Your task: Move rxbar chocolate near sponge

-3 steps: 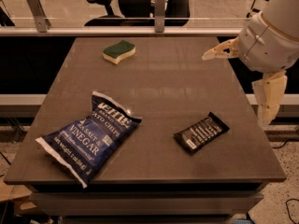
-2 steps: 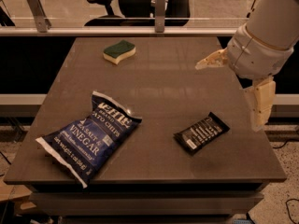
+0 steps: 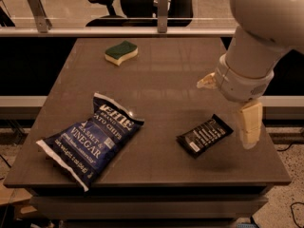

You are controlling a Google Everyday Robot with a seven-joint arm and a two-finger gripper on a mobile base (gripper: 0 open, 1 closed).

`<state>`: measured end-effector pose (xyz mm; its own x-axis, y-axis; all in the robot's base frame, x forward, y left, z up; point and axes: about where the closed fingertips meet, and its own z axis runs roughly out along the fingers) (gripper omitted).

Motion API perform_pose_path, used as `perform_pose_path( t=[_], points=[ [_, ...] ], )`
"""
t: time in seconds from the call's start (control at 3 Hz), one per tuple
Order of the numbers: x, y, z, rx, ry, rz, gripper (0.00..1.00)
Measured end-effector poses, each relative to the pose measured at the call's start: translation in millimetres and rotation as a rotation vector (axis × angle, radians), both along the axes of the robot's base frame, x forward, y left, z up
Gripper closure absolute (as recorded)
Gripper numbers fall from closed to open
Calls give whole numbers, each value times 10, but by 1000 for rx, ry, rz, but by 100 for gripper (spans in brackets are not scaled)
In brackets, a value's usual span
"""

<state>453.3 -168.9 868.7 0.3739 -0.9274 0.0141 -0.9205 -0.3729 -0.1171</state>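
Across the middle of the view spreads a dark table [image 3: 166, 72], and each place below is given against it. Over the table's right side hangs the robot's white arm [image 3: 259, 42], coming in from the far right corner. On the table's front left part lies a dark blue chip bag [image 3: 90, 139], flat and skewed, with one corner reaching about to the front edge. The gripper [image 3: 224, 114] hovers above the table's right edge, roughly halfway between back and front. Its two pale fingers [image 3: 250, 125] are spread wide, one pointing left over the tabletop and the other pointing down toward the front, with nothing between them. The rxbar chocolate [image 3: 205, 135] lies flat on the table's front right part, set at an angle with its white patch toward the front, not gripped. The sponge [image 3: 121, 52] sits near the table's back edge, left of centre, green side up, well apart from the bar.
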Motion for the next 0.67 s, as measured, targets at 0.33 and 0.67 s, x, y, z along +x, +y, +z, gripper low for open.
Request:
perform_pose_path(
  t=[0.33, 0.67],
  points=[
    [32, -70, -164, -13, -35, -71, 0],
    [69, -132, -265, -11, -62, -113, 0]
  ],
)
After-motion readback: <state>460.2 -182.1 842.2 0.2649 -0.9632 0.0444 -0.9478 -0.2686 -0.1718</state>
